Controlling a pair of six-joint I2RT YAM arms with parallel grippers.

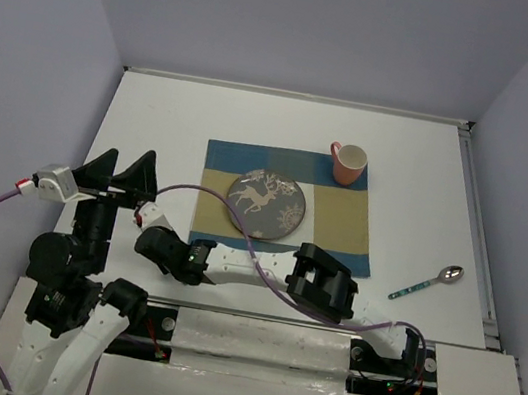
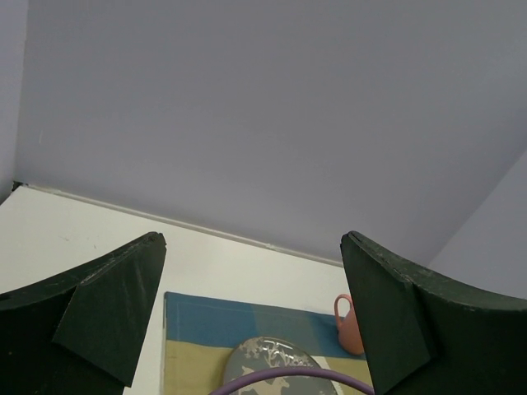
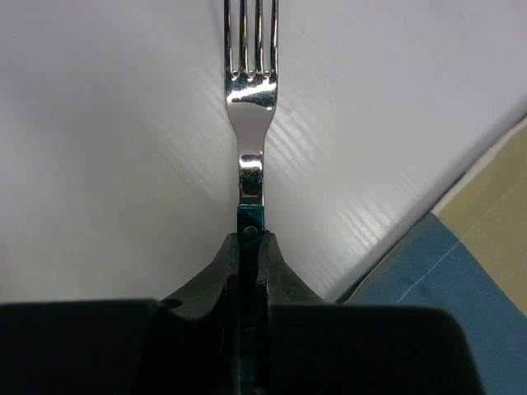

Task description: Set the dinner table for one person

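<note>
From above: the dinner table (image 1: pixel 155 119), a plain white top, carries a blue-and-tan checked placemat (image 1: pixel 340 226) at its middle. A deer-patterned plate (image 1: pixel 265 204) sits on the mat's left half and a salmon mug (image 1: pixel 348 164) at the mat's far right corner. A teal-handled spoon (image 1: pixel 427 283) lies on bare table toward the right edge. My right arm (image 1: pixel 232 265) reaches along the near edge to the mat's near left corner. My left gripper (image 1: pixel 122 172) hangs raised near the left edge.

Left wrist: its jaws stand wide apart, holding nothing, facing the far wall over mat, plate and mug.

Right wrist: the right gripper (image 3: pixel 249 240) is clenched on the teal handle of a steel fork (image 3: pixel 251 90). The tines point away over bare table just off the mat's corner; whether the fork touches the table I cannot tell. I judge the fork light, rigid and slick, thin enough to twist between the pads. The handle end is the place to hold it, as here. The tabletop looks hard and smooth, so a dropped fork would likely skid.
</note>
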